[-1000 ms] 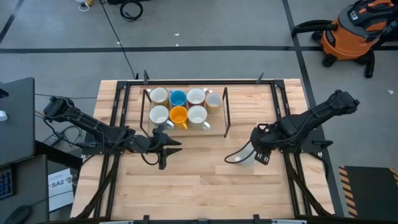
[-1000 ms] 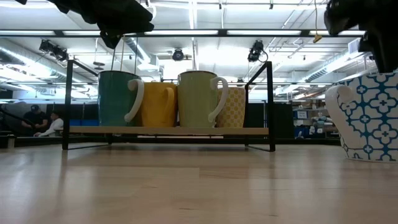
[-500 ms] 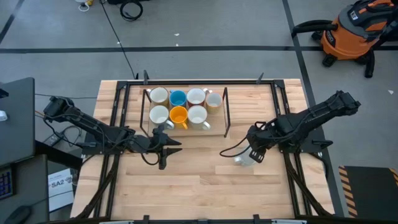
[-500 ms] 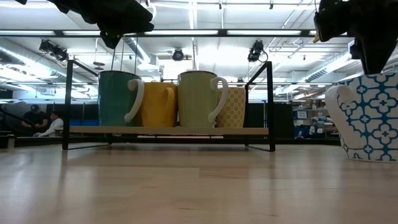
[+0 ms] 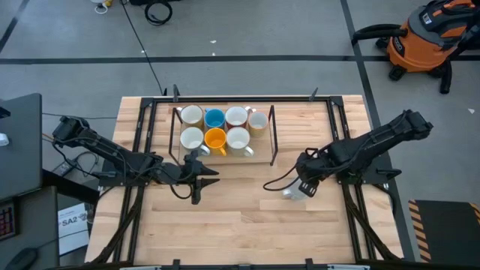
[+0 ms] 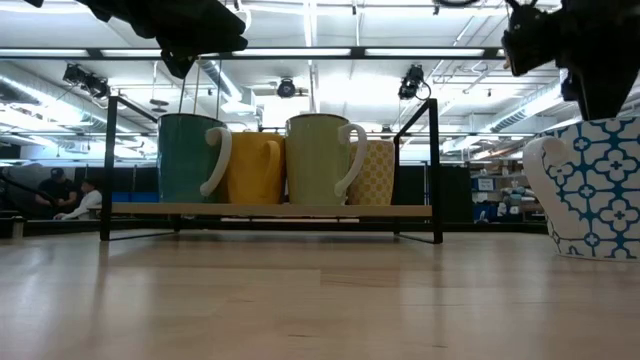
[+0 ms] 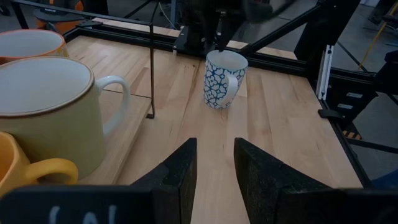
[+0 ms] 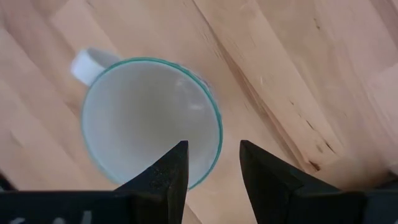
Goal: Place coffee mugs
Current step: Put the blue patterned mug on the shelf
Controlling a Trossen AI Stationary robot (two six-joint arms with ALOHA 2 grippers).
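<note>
The right gripper (image 8: 210,163), jaws apart and empty, hangs over the rim of the blue-and-white patterned mug (image 7: 222,79) standing upright toward the table's (image 5: 240,225) right side, so a badly centred descent could tip it.

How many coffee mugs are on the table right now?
8: seven ceramic mugs standing on the black-framed wooden rack, four behind and three in front, and one blue-and-white patterned mug under the right gripper.

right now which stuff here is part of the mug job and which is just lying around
Job:
- blue-and-white patterned mug on the table, right gripper open above it
- seven mugs on the rack
- left gripper, open, waiting beside the rack

Lying about:
- orange shop vacuum
- monitor
</note>
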